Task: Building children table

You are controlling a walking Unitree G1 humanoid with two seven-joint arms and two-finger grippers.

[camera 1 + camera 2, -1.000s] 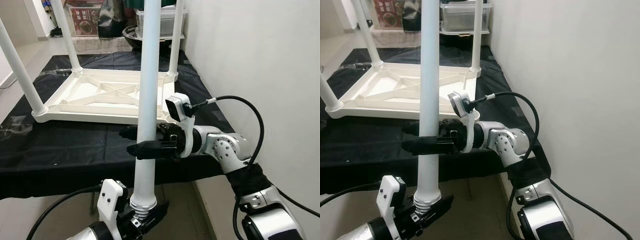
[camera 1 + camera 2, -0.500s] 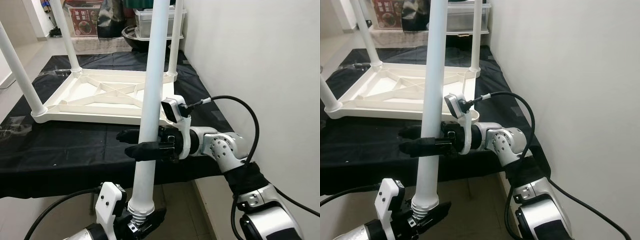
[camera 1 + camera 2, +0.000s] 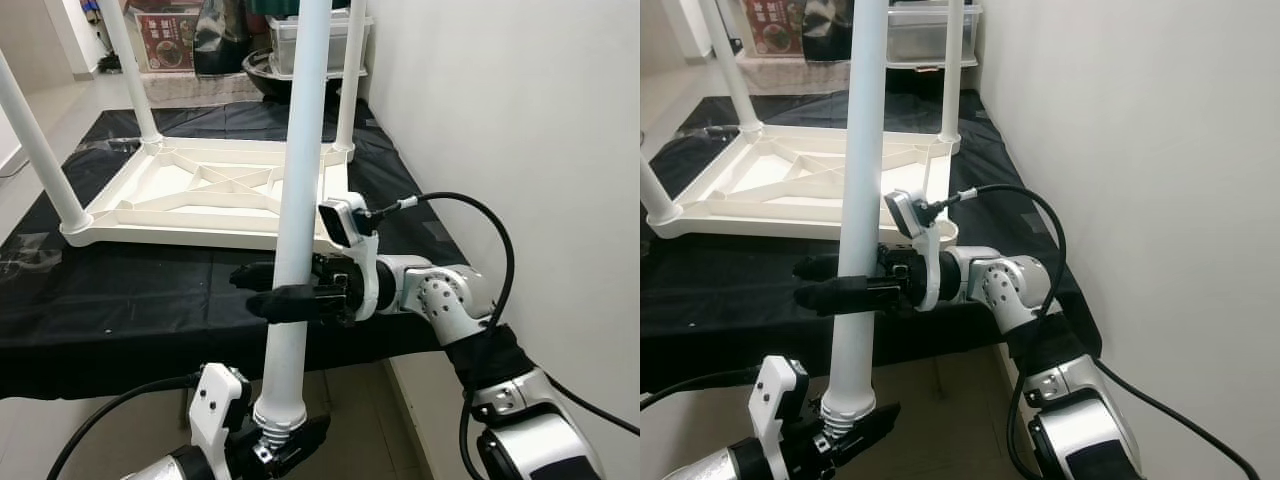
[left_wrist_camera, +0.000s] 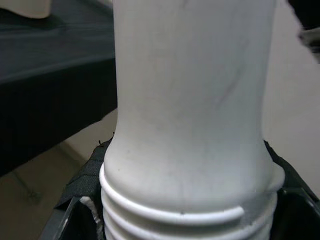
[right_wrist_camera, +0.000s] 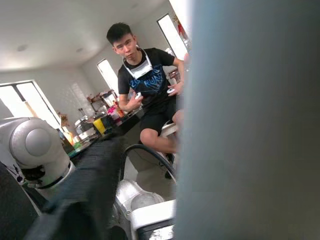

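While the upturned tabletop [image 3: 200, 195] lies on the black-covered surface [image 3: 120, 290], the right claw [image 3: 262, 291] stands open around a loose white leg [image 3: 295, 200] mid-length, nearly upright. The left claw [image 3: 285, 445] grips its threaded lower end.

Bright even indoor light; wrist views blurred close-up.

A plain white wall [image 3: 520, 110] is running along the right side, meeting a pale tiled floor [image 3: 940, 400]. A black cloth [image 3: 130, 290] is covering the low work surface. Behind it, a clear plastic storage bin [image 3: 915, 35] and a red printed box [image 3: 165, 40] are sitting. In the right wrist view, a seated person [image 5: 145, 95] is in front of bright windows [image 5: 107, 75].
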